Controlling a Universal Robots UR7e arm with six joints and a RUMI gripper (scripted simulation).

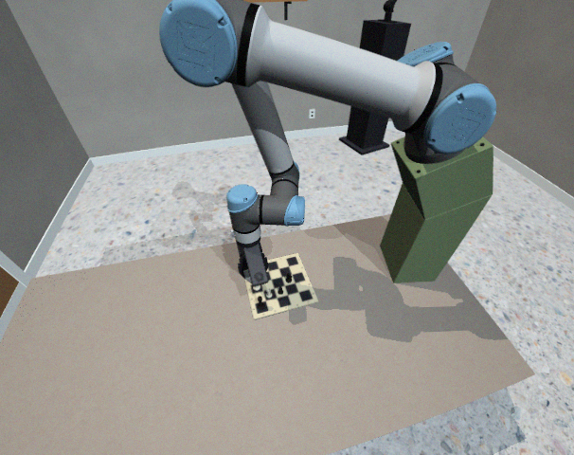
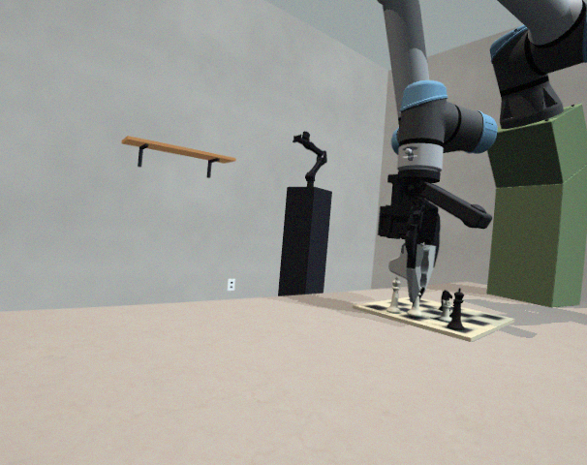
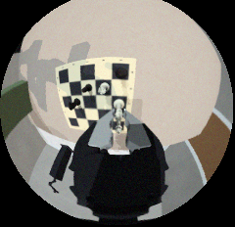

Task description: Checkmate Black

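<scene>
Small white chess piece [image 2: 415,305], kind too small to tell, stands upright on the cream-and-black chequered board [image 2: 477,332], at its 9 o'clock edge in the top view. Dark two-jaw tool [image 2: 417,293] is clamped on its top, coming straight down, probably to keep clear of neighbours. Board also carries two more white and three black pieces, on the tan table [image 2: 183,380].

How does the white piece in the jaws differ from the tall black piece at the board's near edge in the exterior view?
The white piece is pale; the tall black piece is dark. The white piece is clamped in the gripper, its top hidden between the jaws, while the black piece stands free and untouched. The black piece sits nearer the exterior camera, at the board's edge. Both are upright on the board.
</scene>
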